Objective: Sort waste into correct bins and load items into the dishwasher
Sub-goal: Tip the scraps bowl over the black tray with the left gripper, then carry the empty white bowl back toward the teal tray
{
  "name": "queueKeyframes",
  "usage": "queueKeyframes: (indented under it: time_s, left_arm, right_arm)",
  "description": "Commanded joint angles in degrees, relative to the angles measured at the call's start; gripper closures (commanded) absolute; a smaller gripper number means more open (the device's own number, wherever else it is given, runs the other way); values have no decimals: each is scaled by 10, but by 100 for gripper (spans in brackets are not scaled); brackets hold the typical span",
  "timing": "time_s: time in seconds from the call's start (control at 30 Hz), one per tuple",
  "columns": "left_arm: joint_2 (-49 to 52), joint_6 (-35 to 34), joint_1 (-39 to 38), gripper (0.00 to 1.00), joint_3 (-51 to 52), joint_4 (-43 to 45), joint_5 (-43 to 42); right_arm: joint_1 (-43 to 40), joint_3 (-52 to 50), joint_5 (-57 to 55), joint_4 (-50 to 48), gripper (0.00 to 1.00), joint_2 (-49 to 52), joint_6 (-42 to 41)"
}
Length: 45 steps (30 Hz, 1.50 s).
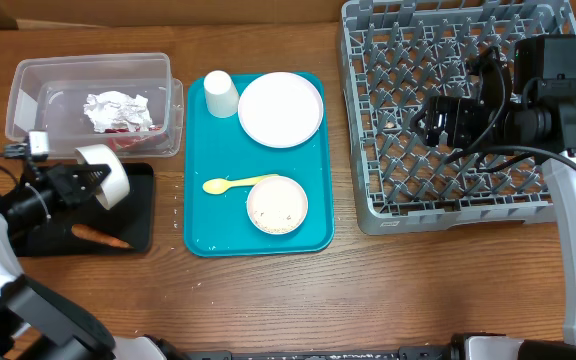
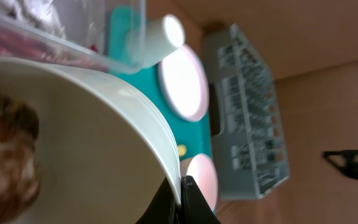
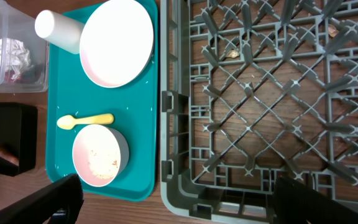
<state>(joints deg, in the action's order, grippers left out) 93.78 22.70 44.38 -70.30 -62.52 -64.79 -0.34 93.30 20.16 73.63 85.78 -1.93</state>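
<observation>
Wood-grain desk (image 1: 418, 290): the left fingers (image 2: 191, 208) pinch the smooth rim of a tilted white bowl (image 1: 108, 172) over the flat black tray (image 1: 140, 200), where an orange carrot piece (image 1: 100, 237) lies. Brown food bits (image 2: 5, 155) sit inside the bowl, blurred. Over the grey lattice dish rack (image 1: 398, 200), its top edge cut off, the right fingers (image 3: 55, 199) hang spread wide and empty. Round plate (image 1: 280, 108), cup (image 1: 220, 93), yellow spoon (image 1: 233, 184) and second bowl (image 1: 277, 205) sit on the teal tray (image 1: 196, 230); crumpled foil (image 1: 116, 105) lies in the clear tub (image 1: 28, 85).
</observation>
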Motion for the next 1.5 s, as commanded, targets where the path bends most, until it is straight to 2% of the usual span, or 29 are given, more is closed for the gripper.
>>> queueKeyframes:
  time_s: [0.0,0.27,0.5,0.63,0.73,0.83,0.97,1.07,1.13,1.3,1.37,1.47]
  left_arm:
    - [52,46,17,96,8,2,-126]
    - [145,84,17,96,8,-3,-179]
    - [152,91,14,96,6,-19,-236]
    - [140,120,-17,96,-13,-53,-219]
    - [114,125,-69,96,-46,-61,-174]
    - [86,55,-166,96,-109,-35,-63]
    - [73,-103,-293,96,-162,67,112]
    - [74,-171,-392,96,-186,142,246]
    - [74,-186,-451,96,-188,191,330]
    - [97,-182,-584,96,-188,280,612]
    - [119,-143,-626,96,-188,310,667]
    - [158,-96,-665,96,-188,344,680]
  right_arm:
    - [3,1,5,-1,0,-4,-2]
    - [3,1,5,13,0,-4,-2]
    - [3,1,5,14,0,-4,-2]
    - [3,1,5,8,0,-4,-2]
    - [3,1,5,8,0,-4,-2]
    - [3,1,5,9,0,-4,-2]
    - [3,1,5,12,0,-4,-2]
    - [3,1,5,17,0,-4,-2]
    - [3,1,5,22,0,-4,-2]
    - [3,1,5,28,0,-4,-2]
    - [3,1,4,28,0,-4,-2]
    - [3,1,3,28,0,-4,-2]
